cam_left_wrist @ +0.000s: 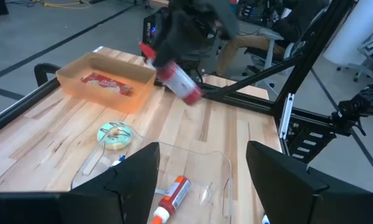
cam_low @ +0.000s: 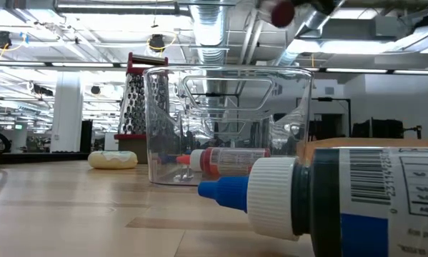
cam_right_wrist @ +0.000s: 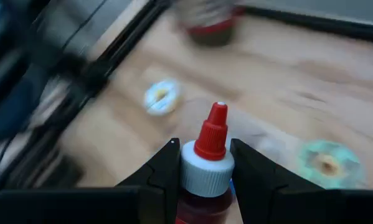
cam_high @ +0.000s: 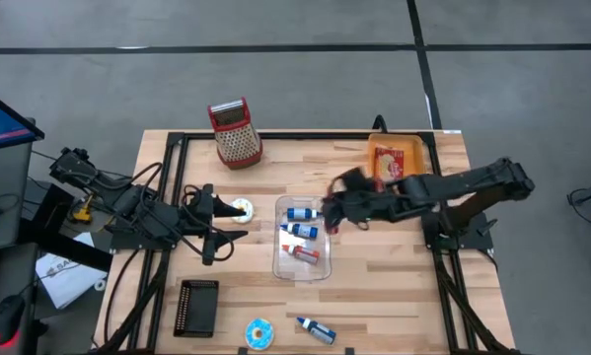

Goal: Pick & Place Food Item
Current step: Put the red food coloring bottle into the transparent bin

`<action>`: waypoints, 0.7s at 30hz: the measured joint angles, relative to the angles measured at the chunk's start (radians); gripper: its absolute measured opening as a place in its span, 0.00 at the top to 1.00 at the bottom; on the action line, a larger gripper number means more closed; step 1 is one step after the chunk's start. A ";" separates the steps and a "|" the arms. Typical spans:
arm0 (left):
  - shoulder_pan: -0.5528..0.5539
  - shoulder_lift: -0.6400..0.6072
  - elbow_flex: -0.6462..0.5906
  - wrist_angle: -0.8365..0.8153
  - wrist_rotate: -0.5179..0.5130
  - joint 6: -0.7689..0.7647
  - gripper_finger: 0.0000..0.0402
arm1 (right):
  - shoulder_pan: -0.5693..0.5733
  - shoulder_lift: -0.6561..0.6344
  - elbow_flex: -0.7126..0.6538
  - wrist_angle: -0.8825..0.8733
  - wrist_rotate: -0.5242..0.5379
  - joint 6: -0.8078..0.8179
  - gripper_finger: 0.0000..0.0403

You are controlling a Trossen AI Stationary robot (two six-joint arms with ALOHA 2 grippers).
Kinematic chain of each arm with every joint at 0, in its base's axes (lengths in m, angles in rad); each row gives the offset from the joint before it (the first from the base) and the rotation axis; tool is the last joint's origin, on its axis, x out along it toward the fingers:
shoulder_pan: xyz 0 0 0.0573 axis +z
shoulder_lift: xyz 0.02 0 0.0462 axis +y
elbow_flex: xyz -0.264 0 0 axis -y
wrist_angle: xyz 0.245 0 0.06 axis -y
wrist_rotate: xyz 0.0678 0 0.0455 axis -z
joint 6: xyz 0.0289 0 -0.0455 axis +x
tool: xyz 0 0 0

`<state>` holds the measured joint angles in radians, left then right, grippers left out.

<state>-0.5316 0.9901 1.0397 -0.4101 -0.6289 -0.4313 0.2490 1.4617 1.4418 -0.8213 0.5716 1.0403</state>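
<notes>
One small bottle with a red pointy tip (cam_right_wrist: 214, 134), a white cap and red stuff inside sits pinched between the right gripper (cam_right_wrist: 205, 163) fingers. It is held up in the air over the table (cam_high: 394, 286), just beside the clear bin (cam_high: 304, 268). In the left wrist view the same bottle hangs tilted, w/ the red tip pointing up to one side. Its label can't be read.

3 more bottles lie flat inside the clear bin: 2 w/ blue tips (cam_high: 300, 214) and 1 w/ a red tip (cam_high: 302, 253). 1 more blue-tip bottle (cam_high: 316, 330) lies on the wood near the front edge, close to the low camera. It has a barcode and tiny print, too small to read.

1 orange tray (cam_high: 413, 150) sits at the back right corner w/ a red packet (cam_high: 391, 163) in it; the writing on it is too blurry.

1 grater (cam_high: 235, 133) w/ a red top stands at the back of the table. 2 toy donuts: a white one (cam_high: 242, 209) by the left gripper (cam_high: 220, 225), a teal one (cam_high: 260, 333) at the front. 1 black basket (cam_high: 196, 308) lies front left.

Left gripper waits above the table's left side, next to the bin, fingers partly open, nothing in them.
</notes>
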 joint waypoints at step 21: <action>-0.032 -0.003 0.000 -0.219 0.048 -0.162 0.41 | -0.136 0.578 0.351 -0.169 -0.460 -0.641 0.74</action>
<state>-0.5640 0.9871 1.0397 -0.6292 -0.5808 -0.5933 0.1132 2.0401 1.7924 -0.9907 0.1117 0.3993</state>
